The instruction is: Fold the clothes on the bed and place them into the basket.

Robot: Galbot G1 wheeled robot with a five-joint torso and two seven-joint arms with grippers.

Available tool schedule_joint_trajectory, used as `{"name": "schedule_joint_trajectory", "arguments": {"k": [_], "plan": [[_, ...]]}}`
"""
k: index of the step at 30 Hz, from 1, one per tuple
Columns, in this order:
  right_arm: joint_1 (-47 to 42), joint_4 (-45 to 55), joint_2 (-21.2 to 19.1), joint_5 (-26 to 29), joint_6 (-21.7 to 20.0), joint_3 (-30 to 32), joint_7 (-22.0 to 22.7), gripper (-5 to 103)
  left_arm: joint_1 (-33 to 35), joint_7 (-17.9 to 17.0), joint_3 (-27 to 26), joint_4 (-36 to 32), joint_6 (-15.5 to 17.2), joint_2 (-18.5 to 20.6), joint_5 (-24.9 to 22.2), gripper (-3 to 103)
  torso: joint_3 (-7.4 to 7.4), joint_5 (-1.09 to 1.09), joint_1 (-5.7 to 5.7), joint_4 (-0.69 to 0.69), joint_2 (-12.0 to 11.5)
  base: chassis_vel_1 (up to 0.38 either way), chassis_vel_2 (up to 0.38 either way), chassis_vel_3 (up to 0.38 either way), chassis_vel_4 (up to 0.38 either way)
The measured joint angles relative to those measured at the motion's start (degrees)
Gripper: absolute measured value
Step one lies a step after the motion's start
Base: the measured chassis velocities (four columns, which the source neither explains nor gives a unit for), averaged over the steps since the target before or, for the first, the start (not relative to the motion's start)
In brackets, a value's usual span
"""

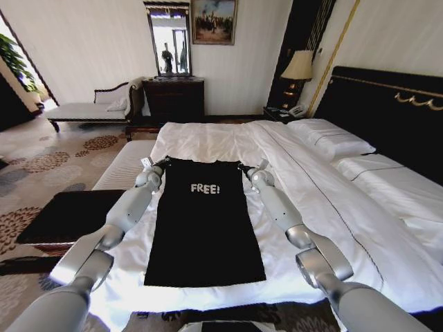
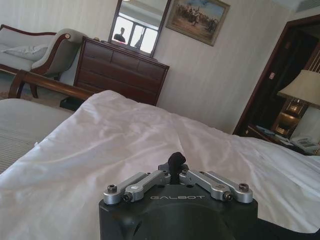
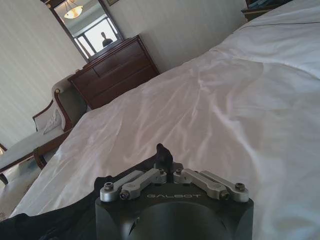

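A hotel-style bedroom with cream walls and a flower-patterned carpet spreads out in the head view. The bed point(image 1: 332, 200) with its white duvet, pillows and black headboard takes up the middle and right. A dark dresser point(image 1: 174, 98) with a mirror point(image 1: 170, 41) above it stands against the far wall, a pale chaise longue point(image 1: 90, 107) to its left, a lit lamp point(image 1: 299, 68) on a nightstand to its right. The black T-shirt point(image 1: 204, 228), its far end held up off the duvet, lies near the foot edge as a long narrow rectangle, its white "FREE!" lettering facing up. Both arms reach forward along its sides: the left gripper point(image 1: 165, 162) is at the far left corner of the shirt, the right gripper point(image 1: 243, 168) at the far right corner. The basket point(image 1: 73, 214), with its flat black top, sits on the carpet left of the bed, next to a pale striped bench point(image 1: 121, 166).

In the left wrist view, rumpled white duvet rises ahead with the dresser, mirror and a framed painting point(image 2: 197, 20) beyond. The left gripper point(image 2: 176, 162) has its fingers pressed together on a black fold of the shirt.

In the right wrist view, duvet slopes off towards the dresser and chaise. The right gripper point(image 3: 163, 154) is likewise closed, pinching black cloth, with more of the shirt point(image 3: 55, 220) trailing beside its housing.
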Motion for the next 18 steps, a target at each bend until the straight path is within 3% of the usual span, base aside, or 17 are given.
{"name": "schedule_joint_trajectory", "arguments": {"k": [11, 18], "plan": [[-6.0, 4.9, -1.3, -2.8, 1.1, -0.8, -0.9, 1, 7.5, -2.4, -3.0, -8.2, -0.9, 0.9, 0.9, 2, -0.01, 0.00, -0.02, 0.01, 0.0, 0.000, 0.000, 0.000, 0.000], [-17.1, 17.8, -4.6, -3.8, 1.8, 0.4, -0.1, 1, 18.4, -6.4, -7.3, -19.7, -2.2, 1.7, 2.2, 2, -0.02, -0.01, -0.02, 0.00, 0.0, 0.000, 0.000, 0.000, 0.000]]}}
